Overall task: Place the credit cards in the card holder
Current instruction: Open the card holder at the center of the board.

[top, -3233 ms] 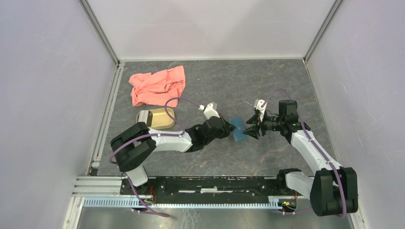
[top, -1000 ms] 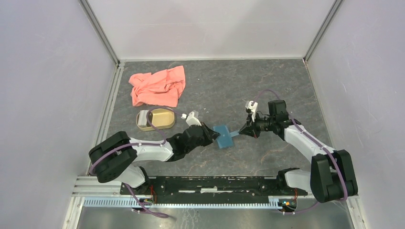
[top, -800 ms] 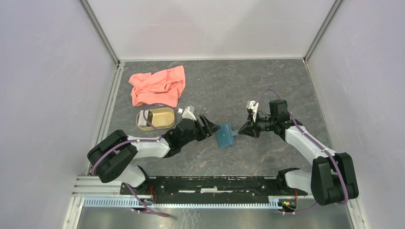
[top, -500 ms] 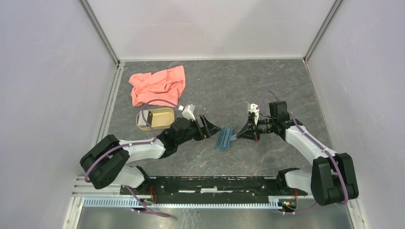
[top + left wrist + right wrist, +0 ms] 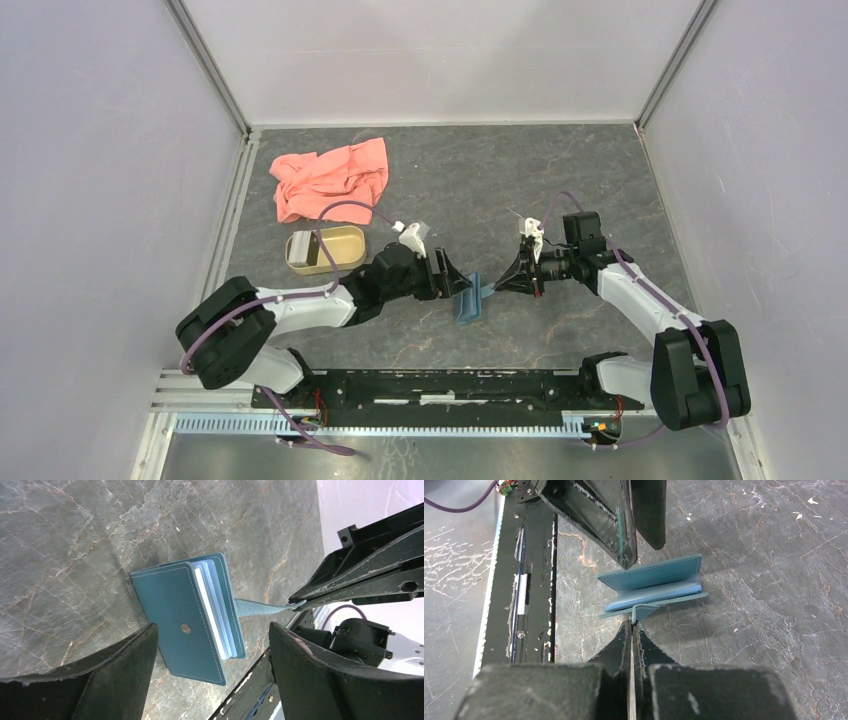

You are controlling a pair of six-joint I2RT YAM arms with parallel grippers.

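The holder [image 5: 467,303] was held in the air over the middle of the table [image 5: 560,180], between the two grippers. From above it showed only as a narrow teal strip, turned edge-on and leaning. The left wrist view showed its outer cover [image 5: 187,622] facing that camera, with a small round snap stud on it. Behind that cover, pale blue and white leaves were fanned a little apart. Whether any of them was a card could not be told. In the right wrist view the two covers [image 5: 654,582] made a shallow V, and the lower one was well above the table.

The tab [image 5: 260,608] ran out from the holder's far cover toward the right arm. The right gripper [image 5: 631,625] had its fingers pressed flat together on the end of the tab [image 5: 644,611], pinching it well above the tabletop.

The left gripper [image 5: 458,283] was spread wide, with one finger on each side of the holder. Its own camera showed a gap to the holder only on the right side. From the right wrist its fingertips [image 5: 629,560] hung just beside the raised cover; contact there could not be told.

Well to the left, a tan dish [image 5: 345,231] sat behind the left arm. A pink cloth [image 5: 330,180] lay beyond it.
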